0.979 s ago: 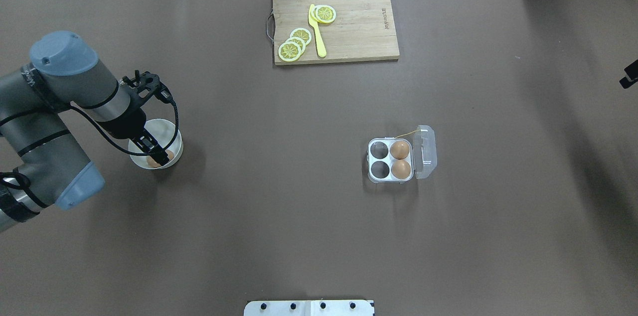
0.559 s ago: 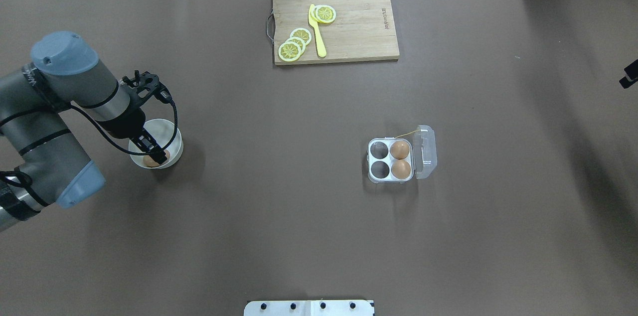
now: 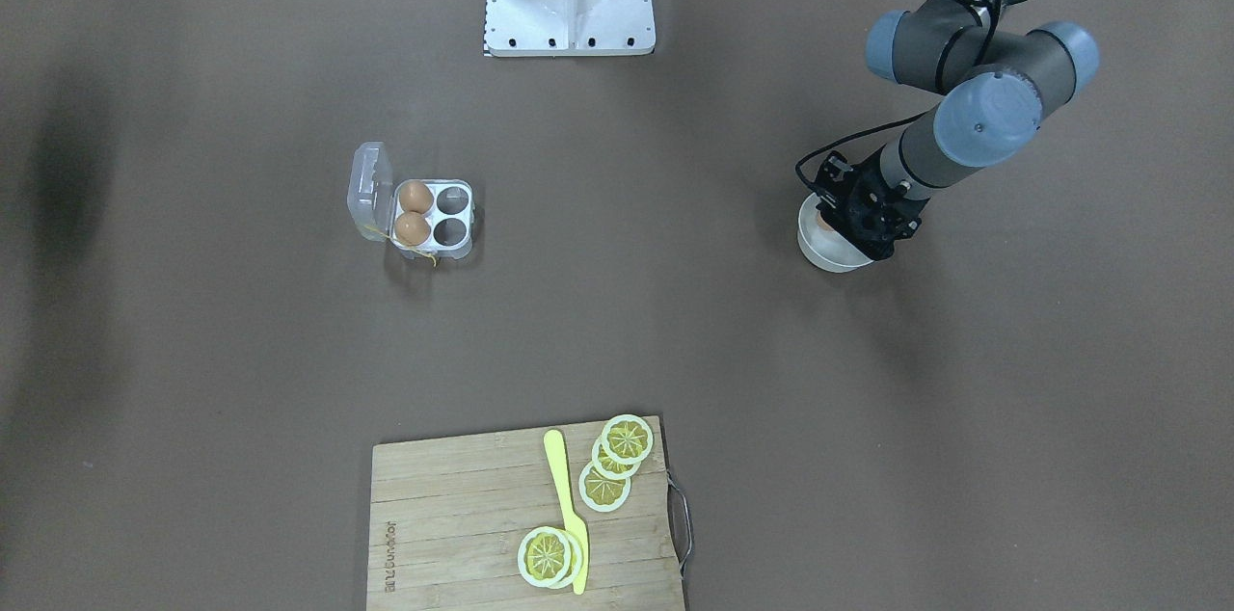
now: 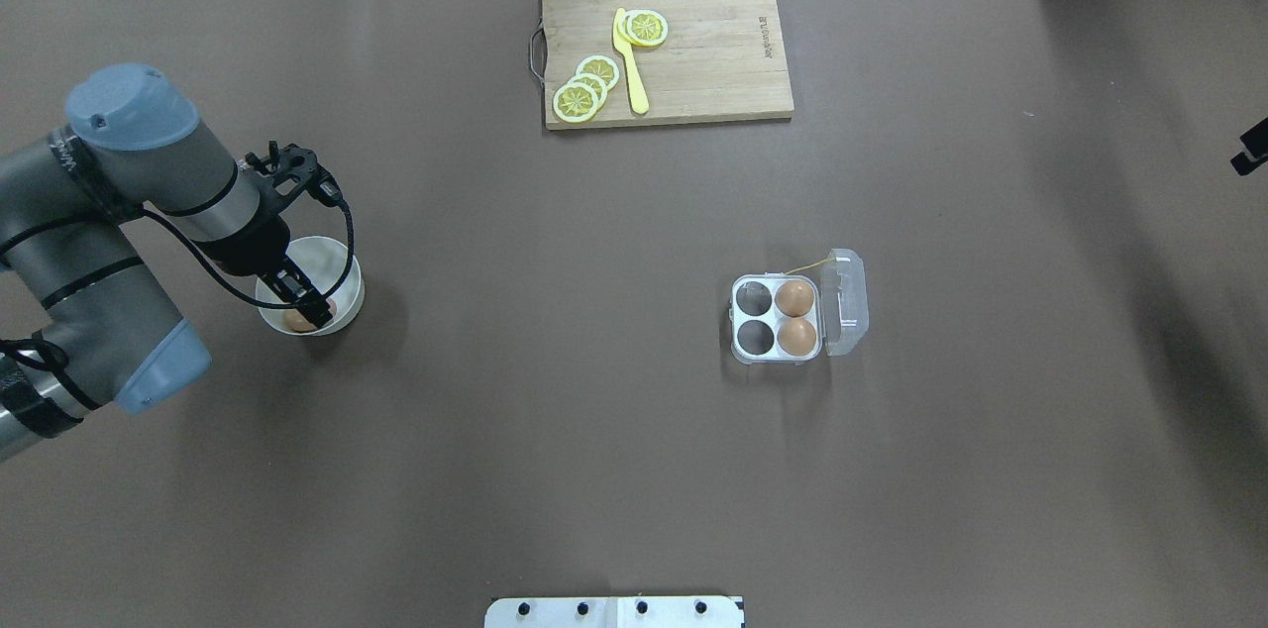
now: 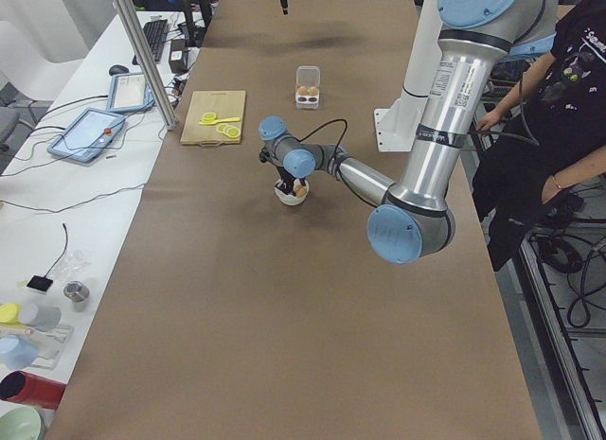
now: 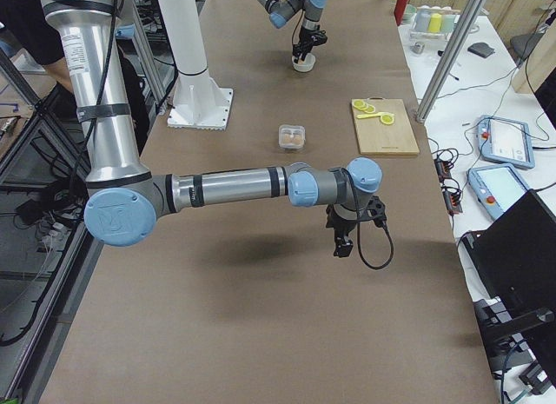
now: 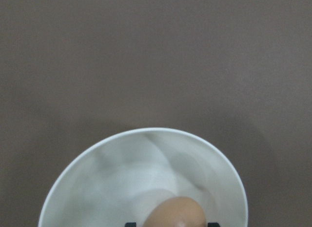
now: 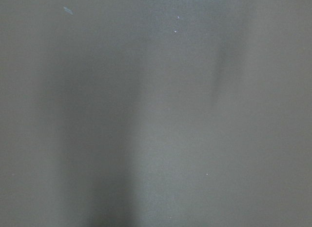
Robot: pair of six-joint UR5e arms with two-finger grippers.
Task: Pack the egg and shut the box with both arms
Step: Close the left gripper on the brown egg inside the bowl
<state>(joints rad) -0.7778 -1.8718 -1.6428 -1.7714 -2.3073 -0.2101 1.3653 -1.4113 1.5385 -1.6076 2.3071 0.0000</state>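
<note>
Watching left gripper (image 4: 309, 313) down inside the white bowl (image 4: 352, 283), fingers half open, around the egg (image 7: 175, 213) | right gripper (image 6: 340, 246) hangs over the table, I cannot tell its width | box (image 4: 778, 319) well apart, lid open, two cells filled

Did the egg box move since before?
No. The egg box sits in the same spot, below and right of the cutting board, in the overhead view.

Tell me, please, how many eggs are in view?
3. Two eggs sit in the box's cells beside the lid; one lies in the bowl, at the left claw. None seems hidden.
</note>
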